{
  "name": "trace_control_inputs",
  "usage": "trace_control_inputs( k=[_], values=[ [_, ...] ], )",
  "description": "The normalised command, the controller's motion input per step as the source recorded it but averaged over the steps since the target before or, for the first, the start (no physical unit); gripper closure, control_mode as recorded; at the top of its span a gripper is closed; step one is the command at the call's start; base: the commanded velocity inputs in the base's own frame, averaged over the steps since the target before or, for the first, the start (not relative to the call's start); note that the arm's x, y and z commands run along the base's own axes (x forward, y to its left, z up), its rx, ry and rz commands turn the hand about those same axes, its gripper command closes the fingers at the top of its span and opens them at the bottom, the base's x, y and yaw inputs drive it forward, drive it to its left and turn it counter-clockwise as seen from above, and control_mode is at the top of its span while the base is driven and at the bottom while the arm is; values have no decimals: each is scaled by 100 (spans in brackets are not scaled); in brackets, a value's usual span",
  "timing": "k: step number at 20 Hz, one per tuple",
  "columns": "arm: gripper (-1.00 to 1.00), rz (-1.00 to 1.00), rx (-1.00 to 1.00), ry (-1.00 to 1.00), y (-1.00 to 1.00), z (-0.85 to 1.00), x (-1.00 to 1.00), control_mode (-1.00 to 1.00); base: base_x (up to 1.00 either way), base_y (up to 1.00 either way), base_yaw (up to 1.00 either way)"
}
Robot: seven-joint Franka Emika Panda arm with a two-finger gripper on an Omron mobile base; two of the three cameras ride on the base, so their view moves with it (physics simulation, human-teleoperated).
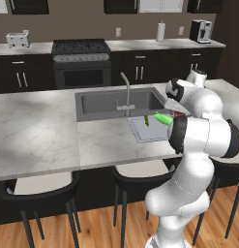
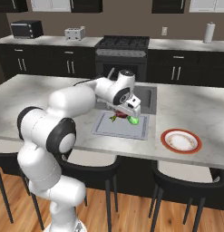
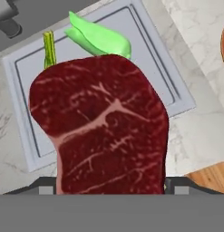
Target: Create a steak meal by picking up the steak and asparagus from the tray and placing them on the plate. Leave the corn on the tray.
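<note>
One flat, dark red marbled steak [image 3: 104, 127] hangs in the tool's [image 2: 124, 114] grip above the pale grey rectangular tray [image 3: 27, 118]. Bright green tapered corn [image 3: 99, 38] and thin green asparagus stick [image 3: 50, 47] lie on its far part.

Arm bent forward at the elbow, wrist pitched down, gripper [image 2: 123, 115] hanging above the tray [image 2: 104, 127] on the countertop, fingers clamped on the steak [image 3: 102, 127] and hidden behind the meat.
</note>
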Motion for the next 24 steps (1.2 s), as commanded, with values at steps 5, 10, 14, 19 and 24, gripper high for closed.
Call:
trace_control_inputs(
  k=[5, 10, 14, 19, 24],
  values=[
    [100, -8, 0, 5, -65, 0, -8, -100, 0, 0, 0],
    [100, -3, 0, 10, -62, 0, 0, -100, 0, 0, 0],
    [100, 0, -1, 12, -65, -1, 3, -100, 0, 0, 0],
    [100, 0, 0, 5, -68, -4, 1, -100, 0, 0, 0],
    [100, 0, 0, 0, -64, -17, 5, -100, 0, 0, 0]
  ],
)
